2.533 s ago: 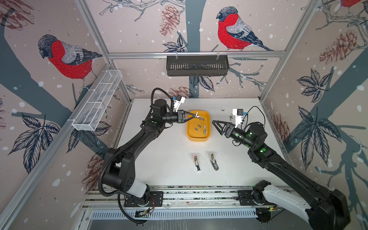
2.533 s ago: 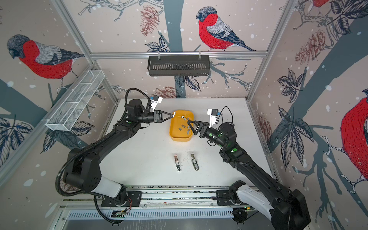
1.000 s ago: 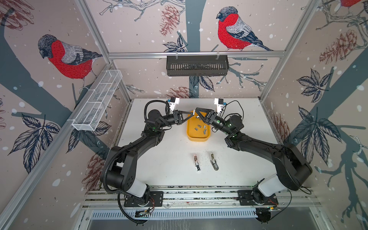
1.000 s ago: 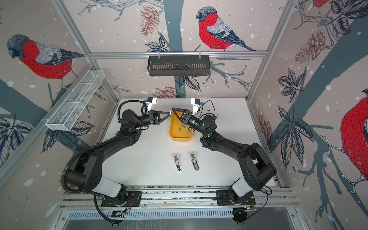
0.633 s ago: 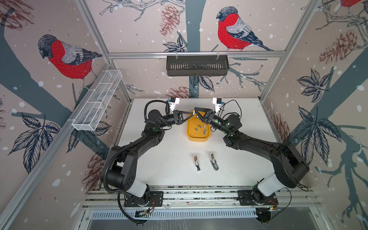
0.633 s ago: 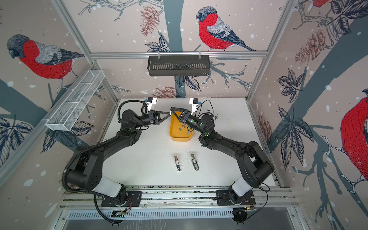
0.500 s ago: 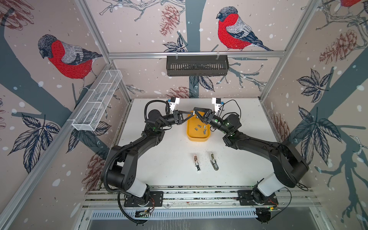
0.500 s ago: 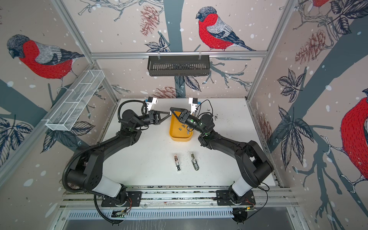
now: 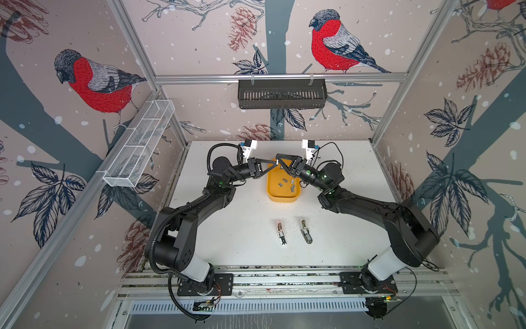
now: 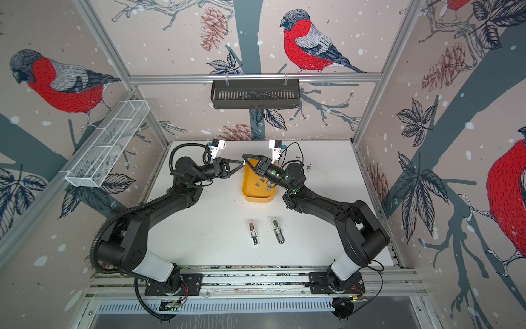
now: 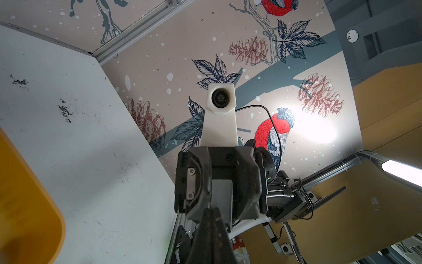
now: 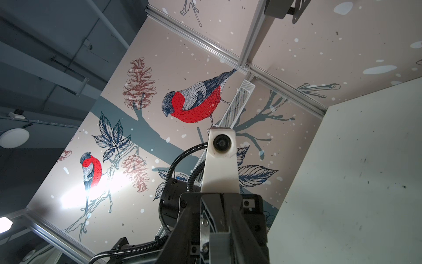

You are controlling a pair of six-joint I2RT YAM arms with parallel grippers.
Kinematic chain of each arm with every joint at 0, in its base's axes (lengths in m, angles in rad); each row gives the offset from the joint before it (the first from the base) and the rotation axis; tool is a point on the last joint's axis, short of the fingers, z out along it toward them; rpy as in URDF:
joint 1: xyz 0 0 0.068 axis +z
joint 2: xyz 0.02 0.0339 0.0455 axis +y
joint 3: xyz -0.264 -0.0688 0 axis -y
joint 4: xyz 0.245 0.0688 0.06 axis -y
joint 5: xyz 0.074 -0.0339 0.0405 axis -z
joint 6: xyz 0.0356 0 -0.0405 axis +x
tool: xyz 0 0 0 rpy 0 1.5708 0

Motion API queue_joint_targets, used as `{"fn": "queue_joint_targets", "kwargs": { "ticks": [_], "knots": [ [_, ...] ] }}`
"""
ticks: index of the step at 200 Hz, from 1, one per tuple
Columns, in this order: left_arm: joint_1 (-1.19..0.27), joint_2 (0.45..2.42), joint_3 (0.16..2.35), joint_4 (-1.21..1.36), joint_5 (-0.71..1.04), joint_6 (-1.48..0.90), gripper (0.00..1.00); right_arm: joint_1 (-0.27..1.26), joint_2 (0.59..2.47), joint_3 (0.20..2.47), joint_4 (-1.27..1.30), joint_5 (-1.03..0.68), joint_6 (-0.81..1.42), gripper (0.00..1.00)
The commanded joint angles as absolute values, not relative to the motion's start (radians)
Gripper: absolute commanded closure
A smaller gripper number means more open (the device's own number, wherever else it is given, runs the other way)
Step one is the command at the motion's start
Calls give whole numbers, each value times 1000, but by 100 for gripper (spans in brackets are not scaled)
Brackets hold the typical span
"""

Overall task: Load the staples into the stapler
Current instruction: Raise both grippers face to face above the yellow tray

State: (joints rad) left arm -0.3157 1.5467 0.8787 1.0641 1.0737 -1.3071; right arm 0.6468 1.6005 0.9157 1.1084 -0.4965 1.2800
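Now the left gripper (image 9: 275, 163), fingers (image 11: 212, 230) pinched shut, sits tip to tip with the right gripper (image 9: 279, 161) over the yellow tray's (image 9: 281, 198) back end. Right fingers (image 10: 254, 157): cannot tell how wide. The staples (image 9: 284, 180) lie in it, just below, nearer the right gripper.

Tray: yellow rectangular plastic tray (image 10: 257, 200) is set on the white table (image 10: 199, 228); grey metallic staple strips (image 10: 257, 184) are scattered inside.
Staplers: two small metal staplers (image 10: 253, 232) are laid side by side, apart from the tray.
Grippers: left gripper (image 10: 242, 163) closed, right gripper (image 10: 244, 160) slightly parted, tip to tip above the tray's far end.
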Motion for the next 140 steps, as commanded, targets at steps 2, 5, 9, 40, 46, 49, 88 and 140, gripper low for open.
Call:
{"fn": "queue_joint_targets", "kwargs": {
  "ticks": [2,5,9,40,46,49,88,140],
  "knots": [
    [-315,1546,887,1115,1095,-1305,100,647,1606,922,1154,-505,1290,72],
    [-315,1546,887,1115,1095,-1304,100,646,1606,921,1154,-506,1290,72],
    [-315,1546,888,1115,1095,-1305,100,646,1607,920,1155,-506,1290,73],
    [-315,1546,887,1116,1097,-1305,100,644,1609,919,1158,-507,1293,77],
    [-315,1546,888,1117,1097,-1305,100,643,1610,919,1158,-506,1293,77],
    [-314,1546,887,1115,1097,-1305,100,643,1610,918,1158,-506,1292,77],
    [-315,1546,887,1116,1099,-1305,100,641,1609,913,1161,-504,1294,80],
    [-314,1543,888,1114,1098,-1303,100,640,1608,906,1166,-503,1296,83]
  ]
}}
